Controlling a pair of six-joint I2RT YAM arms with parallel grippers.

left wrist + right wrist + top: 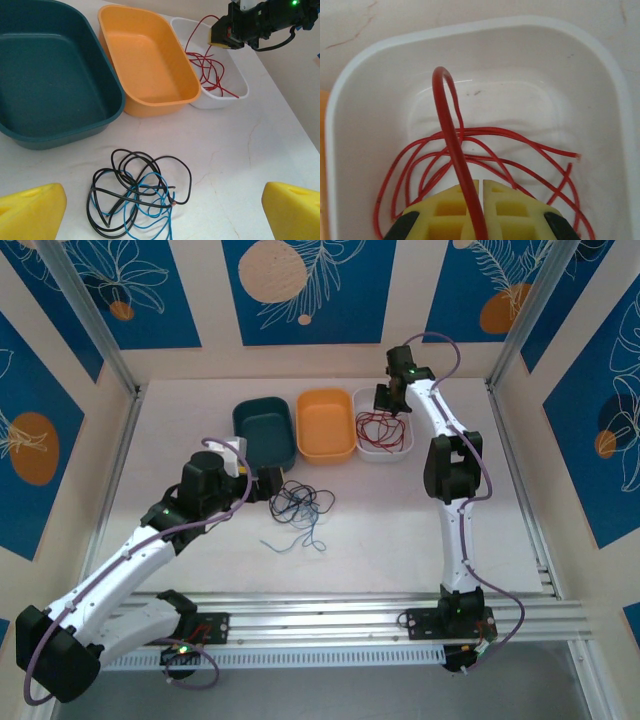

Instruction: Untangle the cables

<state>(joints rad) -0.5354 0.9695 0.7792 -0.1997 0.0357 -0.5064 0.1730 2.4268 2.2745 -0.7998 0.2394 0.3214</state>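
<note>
Top view: the left end effector [268, 483] is open, with the tangled thin black and blue cables [300, 508] just ahead on the bench [400, 530]. Left wrist: they lie between its yellow fingers [30, 215]. Right wrist: the right end effector [481, 210] pinches the thin red cable [451, 130], which loops ahead inside the white plastic tub [370, 75].

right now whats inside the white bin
Loops of red cable lie in the white bin; one strand arches up into the shut right gripper. In the right wrist view the gripper covers the bin's near end, so what lies there is hidden.
</note>
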